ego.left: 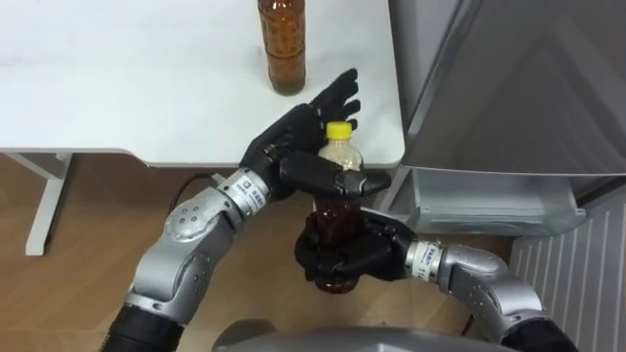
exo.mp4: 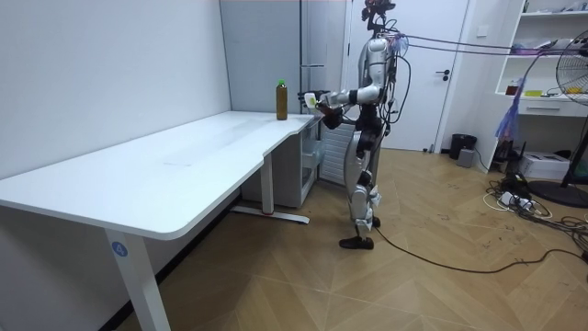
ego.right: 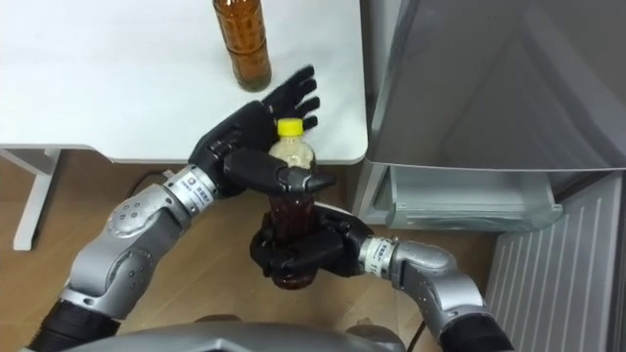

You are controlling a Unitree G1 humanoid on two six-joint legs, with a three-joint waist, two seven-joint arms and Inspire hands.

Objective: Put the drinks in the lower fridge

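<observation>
**One bottle between two hands, the lower fridge at my right**

I stand at the corner of the bench (ego.left: 147, 88), with the fridge (ego.left: 509, 78) close on my right. The bottle (ego.left: 335, 213), yellow-capped and upright, is off the bench and in front of my chest, just past the bench's edge. My right hand (ego.left: 347, 256) is curled round its lower half. My left hand (ego.left: 289, 142) meets it higher up. The thumb lies across the shoulder under the cap and the fingers stretch straight behind, so the neck is not pinched between thumb and palm. A second bottle (ego.left: 284, 49) stands on the bench near that corner, untouched.

I judge this to be the settling of the grip before the carry. Under the fridge's upper door a grey shelf (ego.left: 489, 205) juts out. I take it for the lower fridge standing open, though I cannot tell whether it is a door bin or a drawer.

To do it well, my right hand should bear the whole weight before my left thumb moves away. The left should then lift off up and back rather than sweep forward, because its fingertips lie near the second bottle. After that I should keep the bottle upright and swing it right and down, clear of the bench corner and the jutting shelf. The opening is low, so I expect to bend. The bottle should go in standing, with room left beside it for the other one.
</observation>
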